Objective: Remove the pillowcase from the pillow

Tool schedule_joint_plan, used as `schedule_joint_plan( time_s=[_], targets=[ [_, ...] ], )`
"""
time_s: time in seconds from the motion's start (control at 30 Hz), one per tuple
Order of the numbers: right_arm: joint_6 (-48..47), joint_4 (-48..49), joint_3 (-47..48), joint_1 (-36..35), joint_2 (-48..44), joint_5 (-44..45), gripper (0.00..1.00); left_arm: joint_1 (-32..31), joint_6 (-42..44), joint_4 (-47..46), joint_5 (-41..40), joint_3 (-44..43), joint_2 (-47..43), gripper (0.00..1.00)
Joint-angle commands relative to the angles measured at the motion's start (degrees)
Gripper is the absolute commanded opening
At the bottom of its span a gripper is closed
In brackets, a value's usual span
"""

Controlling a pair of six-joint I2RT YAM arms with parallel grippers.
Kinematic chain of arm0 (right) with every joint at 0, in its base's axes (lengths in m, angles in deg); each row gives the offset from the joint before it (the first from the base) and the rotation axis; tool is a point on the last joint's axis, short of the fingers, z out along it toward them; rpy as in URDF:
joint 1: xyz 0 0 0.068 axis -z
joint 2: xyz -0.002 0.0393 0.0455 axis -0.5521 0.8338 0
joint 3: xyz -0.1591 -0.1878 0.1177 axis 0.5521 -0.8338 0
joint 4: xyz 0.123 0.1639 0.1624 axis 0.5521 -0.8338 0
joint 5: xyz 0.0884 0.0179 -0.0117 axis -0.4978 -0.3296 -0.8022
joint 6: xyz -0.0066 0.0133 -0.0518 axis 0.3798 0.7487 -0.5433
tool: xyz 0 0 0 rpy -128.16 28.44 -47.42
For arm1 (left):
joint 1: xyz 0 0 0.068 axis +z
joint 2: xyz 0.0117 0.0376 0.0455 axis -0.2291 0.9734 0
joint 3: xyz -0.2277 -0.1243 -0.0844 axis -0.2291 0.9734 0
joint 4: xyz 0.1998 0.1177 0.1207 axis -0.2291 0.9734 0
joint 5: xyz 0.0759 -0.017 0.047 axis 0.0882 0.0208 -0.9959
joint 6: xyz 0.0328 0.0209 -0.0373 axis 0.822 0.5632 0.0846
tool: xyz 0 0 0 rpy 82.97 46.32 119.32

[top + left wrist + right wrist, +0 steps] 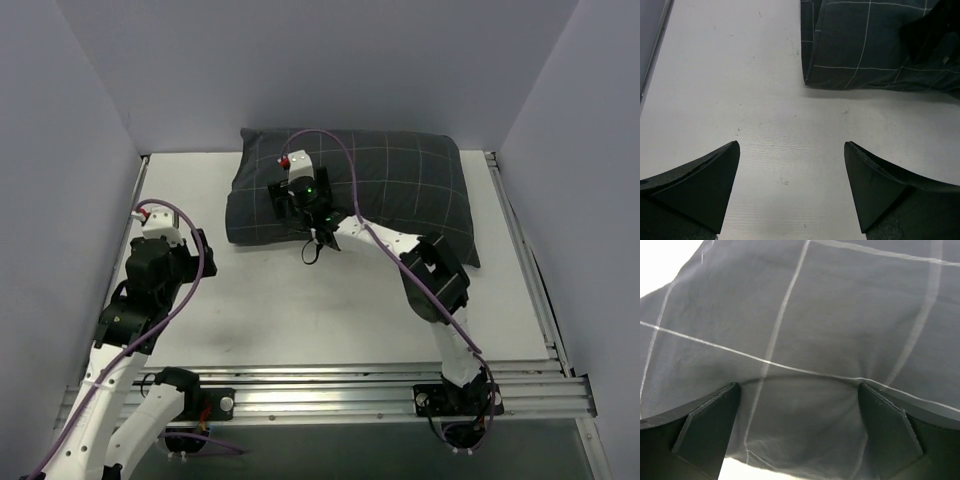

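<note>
The dark checked pillowcase (390, 180) lies plump at the back of the table. The pillow is hidden inside it. My right gripper (290, 205) is down on the case's left end. In the right wrist view it (797, 390) stands open, and both fingertips dent the pillowcase (815, 315) with a bulge of cloth between them, near the case's front edge. My left gripper (190, 255) hovers open over bare table to the left. In the left wrist view it (792, 150) has nothing between its fingers, and the pillowcase's near left corner (865, 45) lies ahead to the right.
The white table (330, 300) is boxed in by grey walls at the left, right and back. A metal rail (350, 385) runs along the near edge by the arm bases. The right arm's forearm (430, 270) crosses the pillowcase's front right part.
</note>
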Motion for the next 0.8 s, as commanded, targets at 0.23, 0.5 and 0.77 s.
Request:
schedule_joint_plan(
  time_s=[0.23,0.5,0.77],
  targets=[
    [-3.1,0.1,-2.9,-1.9,3.9,1.9,0.03,0.7,-0.3,-3.3,-1.8,0.0,-1.5,0.95],
    [0.7,-3.9,-27.5,-6.6,-19.0,-4.0,0.00,0.8,0.1,-4.2,2.1,0.1,-1.2,0.95],
    [19.2,-2.6,-42.9,-4.7,-40.1,-2.3,0.31,1.1,0.2,-4.8,3.7,-0.4,0.7,0.95]
  ],
)
